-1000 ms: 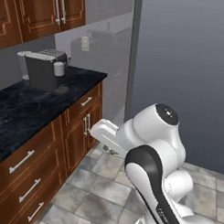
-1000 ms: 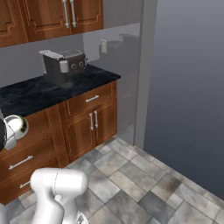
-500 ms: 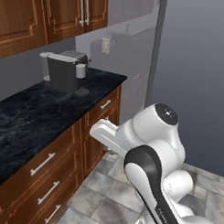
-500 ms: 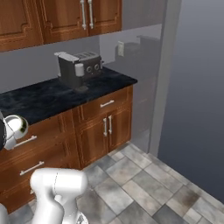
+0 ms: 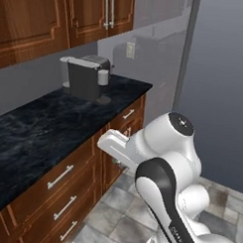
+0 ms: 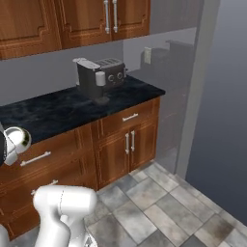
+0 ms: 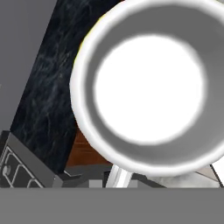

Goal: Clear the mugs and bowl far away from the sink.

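White mug [image 7: 148, 87] rides in the gripper past the kitchen counter [image 5: 38, 135].
Fingers clenched on the mug, its open mouth facing the hand camera; dark countertop lies at nine o'clock.

The white mug [image 7: 148, 87] runs off the hand view's top and right edges, with the gripper's fingertips showing at the bottom.

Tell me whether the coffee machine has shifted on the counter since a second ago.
No. The coffee machine keeps its spot near the counter's end; the whole view shifted, so the camera moved.
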